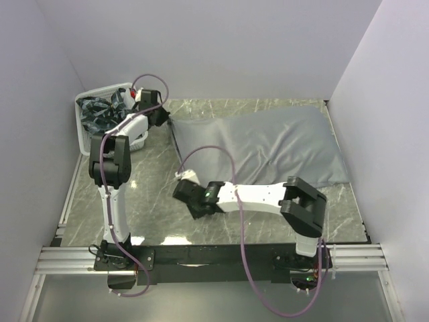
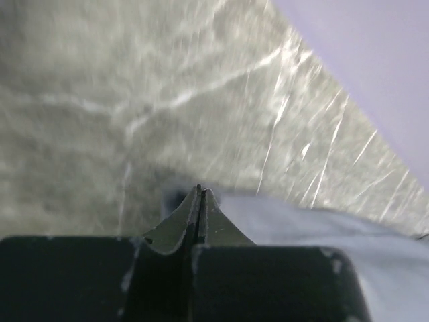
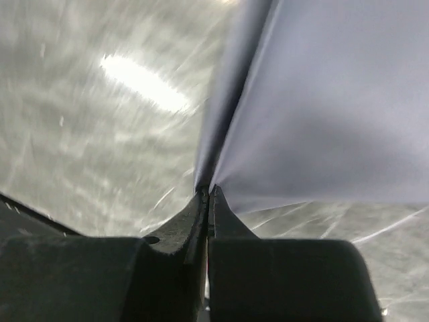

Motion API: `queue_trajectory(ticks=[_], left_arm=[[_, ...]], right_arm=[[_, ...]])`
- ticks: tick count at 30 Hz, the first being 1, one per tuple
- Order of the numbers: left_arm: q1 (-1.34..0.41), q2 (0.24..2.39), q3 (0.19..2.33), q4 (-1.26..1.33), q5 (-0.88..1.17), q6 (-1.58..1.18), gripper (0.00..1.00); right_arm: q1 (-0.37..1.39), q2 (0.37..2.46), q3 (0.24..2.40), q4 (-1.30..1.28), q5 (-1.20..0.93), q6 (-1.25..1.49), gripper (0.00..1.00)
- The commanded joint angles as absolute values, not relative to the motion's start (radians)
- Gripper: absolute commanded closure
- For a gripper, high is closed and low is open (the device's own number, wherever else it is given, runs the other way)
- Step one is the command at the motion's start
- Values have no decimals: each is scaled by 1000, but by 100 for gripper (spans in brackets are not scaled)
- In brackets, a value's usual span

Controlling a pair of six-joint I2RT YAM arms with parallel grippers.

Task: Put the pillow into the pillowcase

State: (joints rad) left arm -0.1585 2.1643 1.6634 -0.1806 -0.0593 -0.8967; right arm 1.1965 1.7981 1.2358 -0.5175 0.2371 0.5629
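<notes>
The grey pillowcase [image 1: 268,144] lies puffed up across the far right of the marble table, its left end facing both arms. No part of the pillow shows in any view. My left gripper [image 1: 164,117] is shut at the far-left corner of that end; in the left wrist view the tips [image 2: 200,190] meet the pillowcase edge [image 2: 322,235]. My right gripper [image 1: 182,180] is shut on the near-left corner. In the right wrist view grey pillowcase cloth [image 3: 322,100] fans up taut out of the closed tips [image 3: 209,191].
A white basket [image 1: 84,127] with dark blue-and-white patterned cloths [image 1: 104,114] stands at the far left, just beside the left gripper. White walls close in the table at the back and on both sides. The right arm stretches across the near middle.
</notes>
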Motion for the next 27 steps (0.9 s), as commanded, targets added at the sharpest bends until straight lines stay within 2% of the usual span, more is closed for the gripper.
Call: queue_trajectory(ticks=[1, 5, 6, 7, 12, 16, 17, 18, 20, 21, 22, 23, 24, 25, 26, 27], left_arm=[[-127, 2213, 1761, -213, -9, -847, 99], [-120, 2240, 1801, -227, 37, -821, 99], [-120, 2240, 1798, -216, 40, -813, 99], [-120, 2237, 1795, -212, 41, -810, 99], [-120, 2244, 1821, -219, 49, -784, 99], [-117, 2258, 1868, -252, 46, -756, 99], [-114, 2257, 1876, -255, 46, -753, 99], [-109, 2253, 1881, -255, 48, -744, 98], [-104, 2247, 1885, -258, 46, -744, 94], [-98, 2237, 1882, -253, 48, -745, 91], [-95, 2227, 1873, -249, 54, -746, 80], [-92, 2221, 1870, -241, 57, -747, 76], [-89, 2208, 1867, -235, 55, -744, 70], [-89, 2200, 1867, -232, 52, -744, 58], [-86, 2194, 1871, -229, 57, -741, 57], [-84, 2188, 1878, -229, 61, -741, 56]], right_arm=[[1298, 1915, 1342, -624, 262, 494, 100], [1304, 2011, 1442, -678, 242, 491, 99], [1305, 2010, 1477, -670, 235, 491, 93], [1301, 2005, 1497, -657, 197, 486, 91], [1281, 2054, 1724, -664, 104, 473, 93], [1275, 2100, 1812, -667, 46, 460, 91], [1272, 2103, 1812, -651, 29, 462, 89], [1270, 2102, 1801, -643, 26, 462, 81], [1267, 2100, 1772, -614, 9, 460, 76], [1267, 2099, 1764, -608, 3, 457, 69], [1266, 2097, 1753, -592, 5, 454, 65], [1267, 2095, 1731, -583, -17, 453, 59], [1267, 2088, 1721, -575, -32, 453, 46], [1267, 2080, 1712, -559, -38, 453, 41], [1269, 2074, 1691, -549, -44, 453, 33], [1267, 2053, 1683, -539, -46, 449, 30]])
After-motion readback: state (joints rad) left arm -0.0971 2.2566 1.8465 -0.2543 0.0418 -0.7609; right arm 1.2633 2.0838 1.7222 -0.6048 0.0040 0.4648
